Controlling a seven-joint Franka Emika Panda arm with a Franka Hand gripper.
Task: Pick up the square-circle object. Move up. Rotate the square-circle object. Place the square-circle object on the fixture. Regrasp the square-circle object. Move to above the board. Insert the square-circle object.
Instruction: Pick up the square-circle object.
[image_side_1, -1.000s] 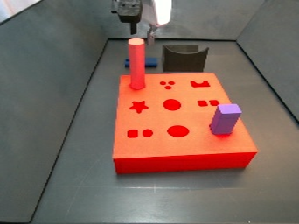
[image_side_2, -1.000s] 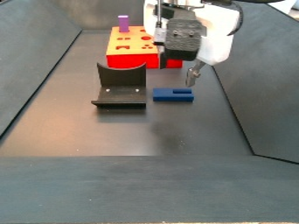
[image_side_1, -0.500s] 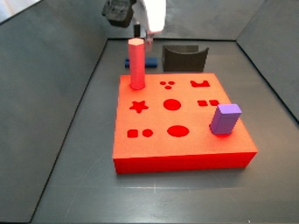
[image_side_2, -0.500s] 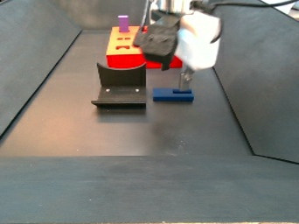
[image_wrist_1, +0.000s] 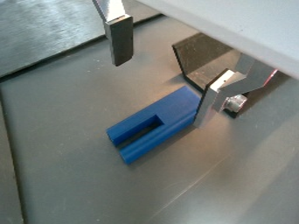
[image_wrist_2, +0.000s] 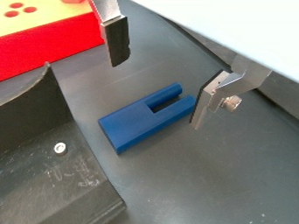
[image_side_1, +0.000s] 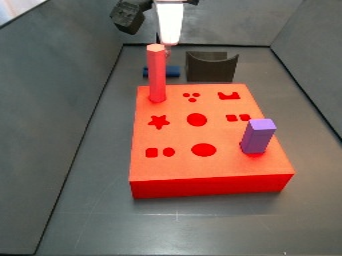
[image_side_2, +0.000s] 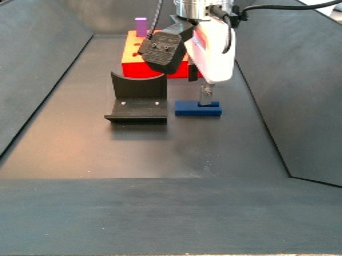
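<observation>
Two silver fingers of the gripper stand apart in both wrist views, with the square-circle object lying on the dark floor between and below them. The jaws are spread wide and they grasp nothing. In a wrist view the gripper has one finger on each side of the blue block, and I cannot tell if the far finger touches the block or only stands just beside it. The block lies flat, and the slot between its two short legs is visible at one end.

In a side view the gripper hangs right above the square-circle object, which rests on the floor just beside the fixture. The fixture appears also in a wrist view as a dark blocky stand near the block. The board lies behind the fixture in this side view, and the purple block stands on it.

In a side view the board fills the middle, with the tall red post and the purple block standing on it. The fixture is behind the board, and only a small blue part of the square-circle object shows beside the post. The arm is at the upper edge there, and the fingertips are hidden.
</observation>
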